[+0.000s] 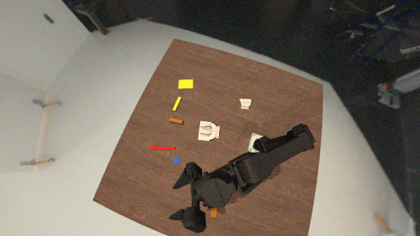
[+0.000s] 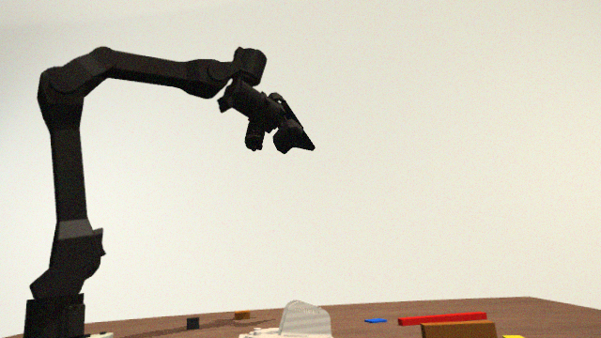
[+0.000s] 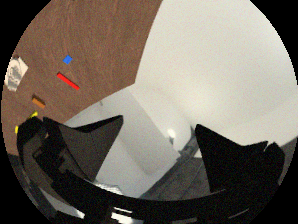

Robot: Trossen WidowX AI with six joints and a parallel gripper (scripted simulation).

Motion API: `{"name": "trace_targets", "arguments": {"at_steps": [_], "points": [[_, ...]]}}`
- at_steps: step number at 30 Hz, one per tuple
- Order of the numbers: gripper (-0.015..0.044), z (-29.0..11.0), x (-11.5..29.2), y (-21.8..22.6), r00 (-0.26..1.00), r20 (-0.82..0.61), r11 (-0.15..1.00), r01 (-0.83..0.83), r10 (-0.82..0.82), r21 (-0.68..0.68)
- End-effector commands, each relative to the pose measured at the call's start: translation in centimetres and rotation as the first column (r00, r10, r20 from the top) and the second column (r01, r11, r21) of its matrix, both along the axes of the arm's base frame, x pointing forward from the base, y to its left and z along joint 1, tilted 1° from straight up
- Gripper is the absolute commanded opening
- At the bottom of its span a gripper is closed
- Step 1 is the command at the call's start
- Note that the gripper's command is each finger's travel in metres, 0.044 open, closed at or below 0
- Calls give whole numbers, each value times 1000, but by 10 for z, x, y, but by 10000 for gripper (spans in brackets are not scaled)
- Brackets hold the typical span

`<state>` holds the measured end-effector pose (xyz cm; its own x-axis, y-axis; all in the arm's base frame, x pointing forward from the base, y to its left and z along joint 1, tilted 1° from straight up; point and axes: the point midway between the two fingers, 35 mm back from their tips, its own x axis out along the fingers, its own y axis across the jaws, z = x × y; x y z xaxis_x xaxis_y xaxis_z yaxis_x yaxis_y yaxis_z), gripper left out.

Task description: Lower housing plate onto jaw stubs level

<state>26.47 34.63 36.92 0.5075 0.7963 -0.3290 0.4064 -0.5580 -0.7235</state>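
You can make out one pale, blurred mark that looks like lettering (image 1: 410, 50), on a dark surface in the top view. Taking the wooden table (image 1: 230, 72) (image 2: 540, 306) (image 3: 100, 40) as your landmark, you find it well apart from the tabletop, beyond its upper right side as you look. It is too blurred for you to read. You can read no text elsewhere.

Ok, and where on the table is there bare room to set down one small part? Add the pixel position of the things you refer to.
Between the yellow block (image 1: 186, 84) and the small white part (image 1: 245, 103); also between that part and the table's far edge. Crowded: the left side, with sticks and blocks, and under the arm (image 1: 252, 167).
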Motion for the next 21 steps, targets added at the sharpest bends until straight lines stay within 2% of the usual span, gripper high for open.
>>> {"name": "trace_targets", "arguments": {"at_steps": [1, 11, 21], "points": [[440, -24, 35, -31, 994, -20, 991, 102, -105, -85], [440, -68, 95, -113, 946, -67, 925, 294, -318, -241], [440, -111, 129, -211, 845, -123, 808, 442, -521, -389]]}}
